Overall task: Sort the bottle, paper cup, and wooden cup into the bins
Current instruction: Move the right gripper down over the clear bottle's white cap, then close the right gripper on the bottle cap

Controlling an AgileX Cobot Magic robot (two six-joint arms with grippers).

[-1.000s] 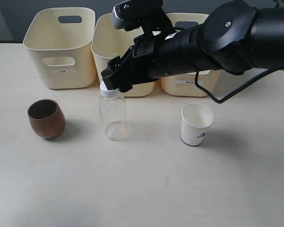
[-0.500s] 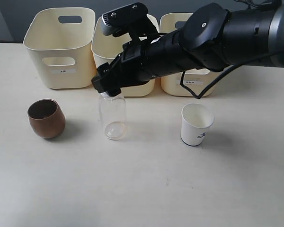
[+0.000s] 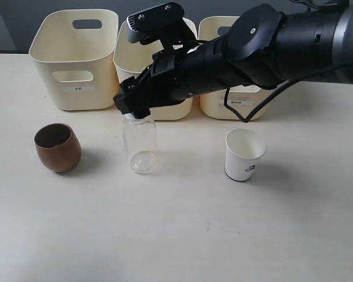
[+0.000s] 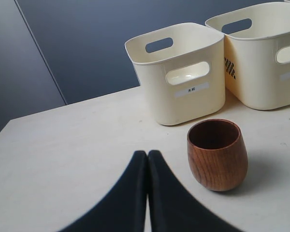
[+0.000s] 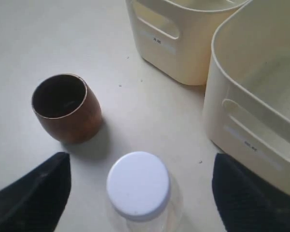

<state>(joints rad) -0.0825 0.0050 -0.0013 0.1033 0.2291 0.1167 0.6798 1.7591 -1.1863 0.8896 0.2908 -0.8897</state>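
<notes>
1. Cream bins [image 3: 73, 59] in a far row; apparently nothing sorted yet.
2. Right gripper [image 3: 134, 109] spread wide over the cap, not touching it; left gripper [image 4: 148, 155] pressed together, holding nothing.
3. Bottle [image 3: 139, 144] upright at centre, just before the middle bin.
4. Wooden cup [image 3: 57, 147] on the left, waiting.
5. Paper cup [image 3: 244, 154] on the right, waiting.

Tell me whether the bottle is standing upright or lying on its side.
Upright: the bottle stands on its base, white cap on top; the right wrist view looks down onto that cap.
</notes>
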